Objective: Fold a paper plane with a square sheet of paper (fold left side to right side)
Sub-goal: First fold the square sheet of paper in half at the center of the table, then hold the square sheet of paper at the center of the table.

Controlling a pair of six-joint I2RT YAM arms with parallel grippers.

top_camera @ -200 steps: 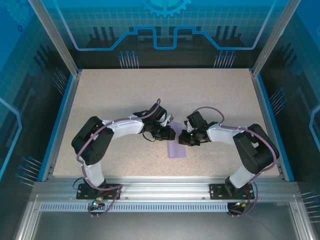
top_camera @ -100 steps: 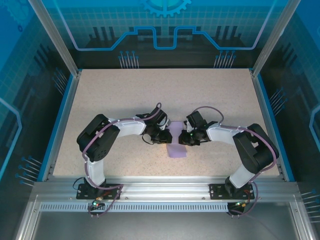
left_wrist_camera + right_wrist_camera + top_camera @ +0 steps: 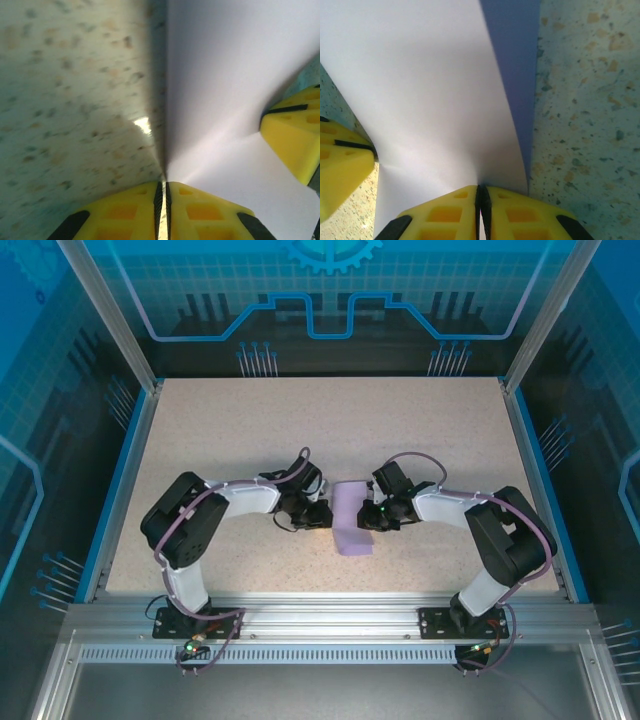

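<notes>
Since the square sheet of paper (image 3: 350,520) lies at the middle of the table (image 3: 250,430) with its long axis running away from the arm bases, each gripper flanks one long edge. The left gripper (image 3: 163,195) is pinched tight on the left edge and the right gripper (image 3: 481,197) on the right. I judge the left edge must travel rightward over the sheet.

Item 1: bench (image 3: 220,420), flat, beige with dark speckles. It had blue edging (image 3: 119,490) down both sides and an aluminium rail (image 3: 320,615) along the near edge.
Item 2: square sheet of paper (image 3: 350,525), lavender, narrow, near the bench's middle. I could tell it did not lie fully flat.
</notes>
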